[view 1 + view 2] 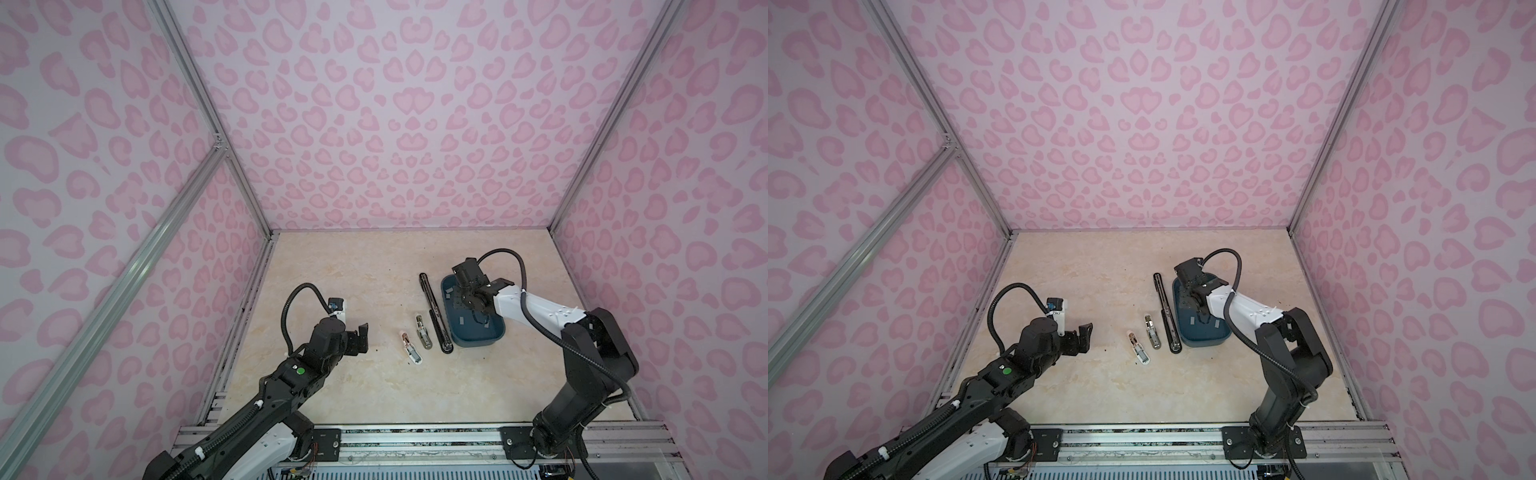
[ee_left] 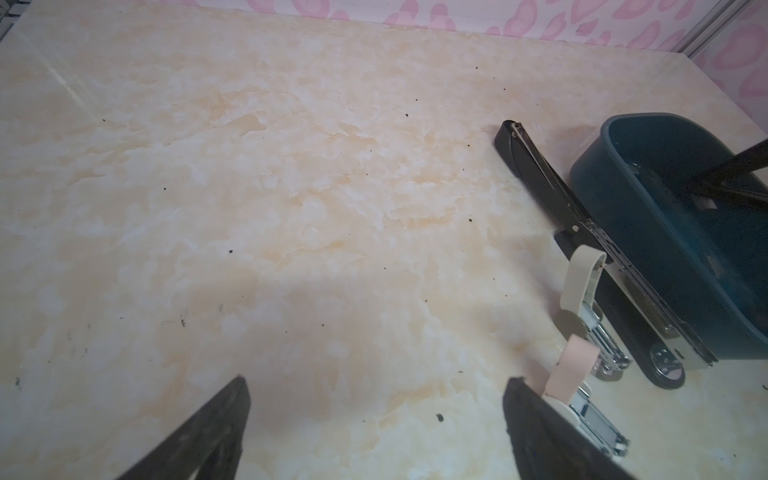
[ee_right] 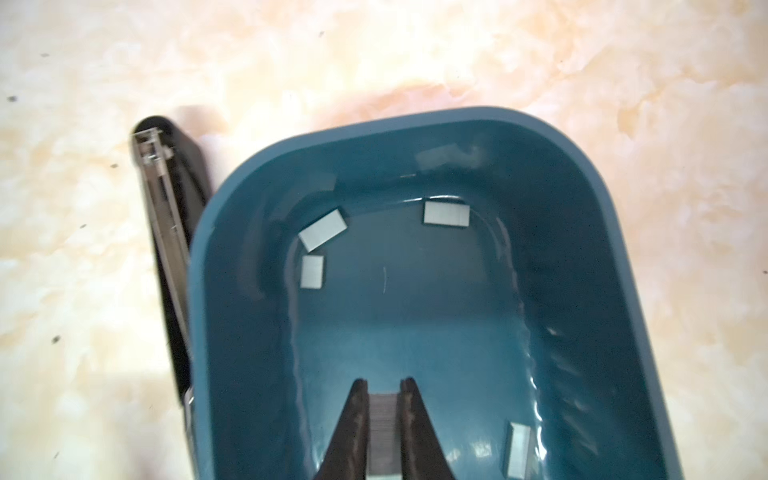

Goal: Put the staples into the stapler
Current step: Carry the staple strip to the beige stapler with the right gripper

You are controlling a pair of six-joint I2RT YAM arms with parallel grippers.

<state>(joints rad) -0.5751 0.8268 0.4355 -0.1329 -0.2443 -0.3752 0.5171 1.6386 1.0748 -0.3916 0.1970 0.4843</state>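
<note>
Right hand [image 3: 384, 383] pinches 1 staple strip [image 3: 383, 432], aligned along it; left hand [image 2: 378, 379] spread.

Three staplers [image 1: 434, 312] — five staples [image 3: 322, 229] — one tub [image 3: 415, 126]

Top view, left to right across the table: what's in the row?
Open left gripper → small pink-and-white stapler → small beige-and-metal stapler → long black stapler → dark blue plastic tray. The right gripper, shut on a grey strip of staples, overlaps the tray, so it is left out.
</note>
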